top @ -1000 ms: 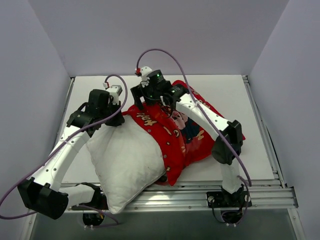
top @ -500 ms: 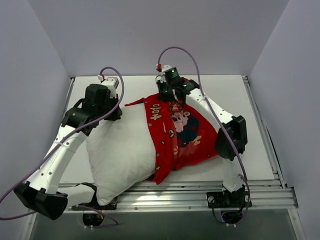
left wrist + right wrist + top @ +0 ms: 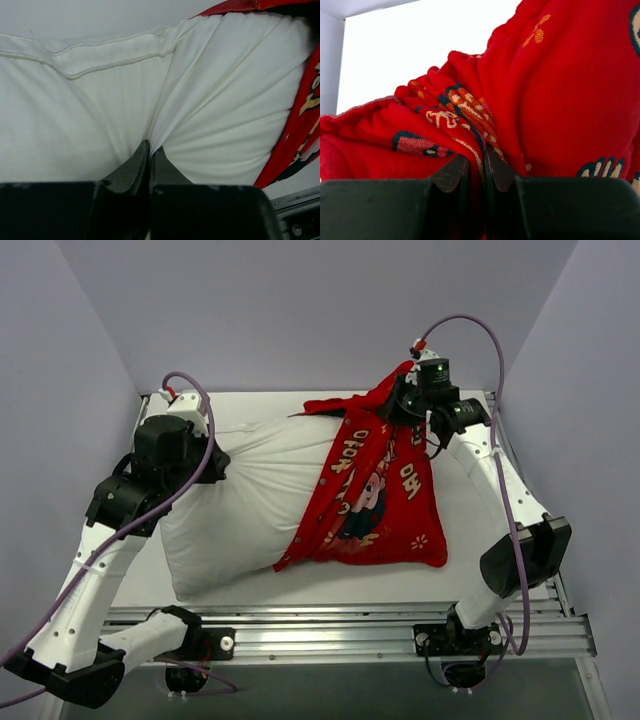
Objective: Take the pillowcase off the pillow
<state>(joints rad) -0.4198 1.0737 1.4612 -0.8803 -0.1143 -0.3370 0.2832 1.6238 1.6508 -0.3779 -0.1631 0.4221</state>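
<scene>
At far right, R gripper (image 3: 476, 157) closed tight on bunched woven red pillowcase (image 3: 385, 505); at left, L gripper (image 3: 149, 146) pinches smooth, plump white pillow (image 3: 235, 505), fabric creased.

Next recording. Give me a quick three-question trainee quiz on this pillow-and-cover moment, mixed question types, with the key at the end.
1. Short answer: what is the right pincer clamped on?
2. True or false: the left pincer stands open above the pillow, touching nothing.
3. Pick one. In the top view, the pillowcase:
A) covers the whole pillow
B) covers only the pillow's right end
C) lies apart from the pillow

Key:
1. A bunched fold of the pillowcase.
2. False. It is shut, pinching the pillow's white fabric.
3. B
</scene>
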